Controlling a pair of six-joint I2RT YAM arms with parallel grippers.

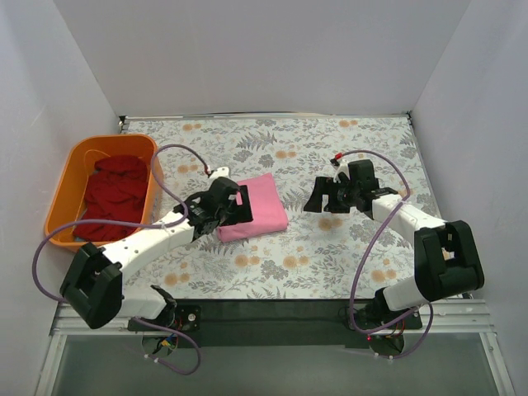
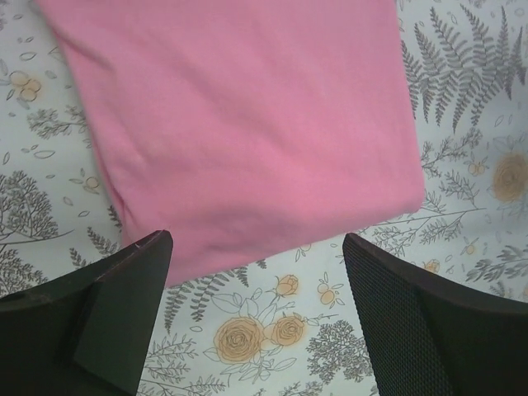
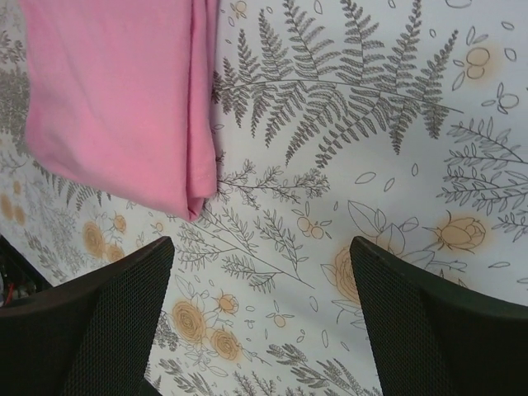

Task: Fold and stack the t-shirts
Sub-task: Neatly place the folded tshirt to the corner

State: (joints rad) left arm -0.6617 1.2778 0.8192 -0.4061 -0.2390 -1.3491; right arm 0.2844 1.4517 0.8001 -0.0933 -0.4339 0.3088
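We see a bright pink t-shirt folded flat (a neat rectangle) on the table; dark red t-shirts lie heaped in the basket.

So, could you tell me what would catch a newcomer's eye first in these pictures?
The bright pink t-shirt, folded into a neat rectangle in the middle of the floral table, stands out first. Next comes the orange basket at the left edge, holding dark red t-shirts. The left gripper and right gripper hang open and empty to the right of the basket.
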